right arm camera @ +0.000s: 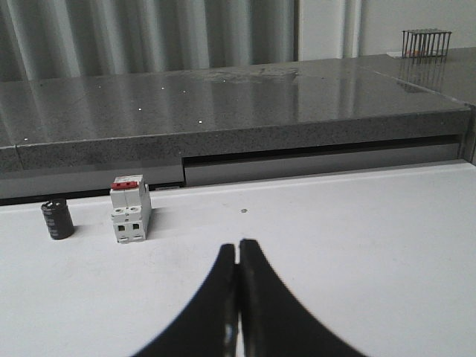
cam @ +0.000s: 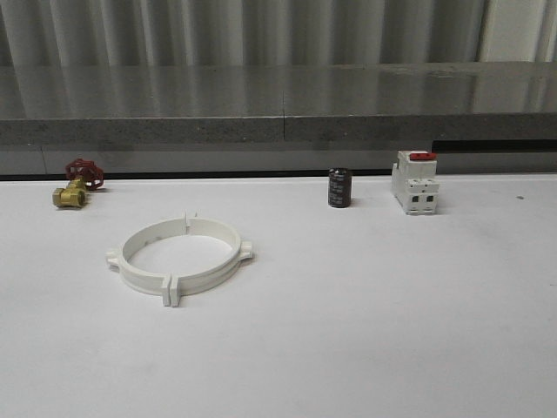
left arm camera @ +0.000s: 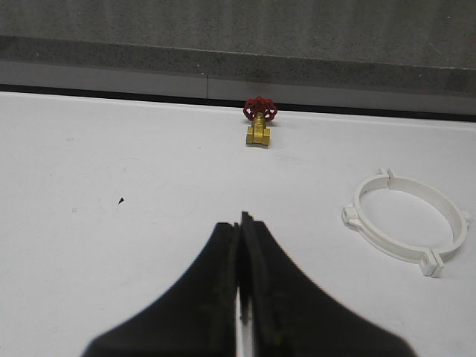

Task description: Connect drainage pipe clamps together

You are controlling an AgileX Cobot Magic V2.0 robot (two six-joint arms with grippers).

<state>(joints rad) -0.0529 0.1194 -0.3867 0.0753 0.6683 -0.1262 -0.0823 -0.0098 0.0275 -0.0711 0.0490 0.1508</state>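
Note:
The two white drainage pipe clamps (cam: 180, 254) lie on the white table left of centre, set end tab to end tab as one ring. The left wrist view shows that same ring (left arm camera: 407, 222) lying off to one side, well apart from my left gripper (left arm camera: 240, 220). That gripper is shut with nothing between its black fingers and hangs over bare table. My right gripper (right arm camera: 238, 246) is shut too and empty, over bare table some way from the white switch.
A brass valve with a red handwheel (cam: 76, 185) lies at the back left. A black cylinder (cam: 339, 188) and a white boxy switch with a red top (cam: 414, 183) stand at the back right. A grey stone ledge (cam: 278, 104) runs behind the table.

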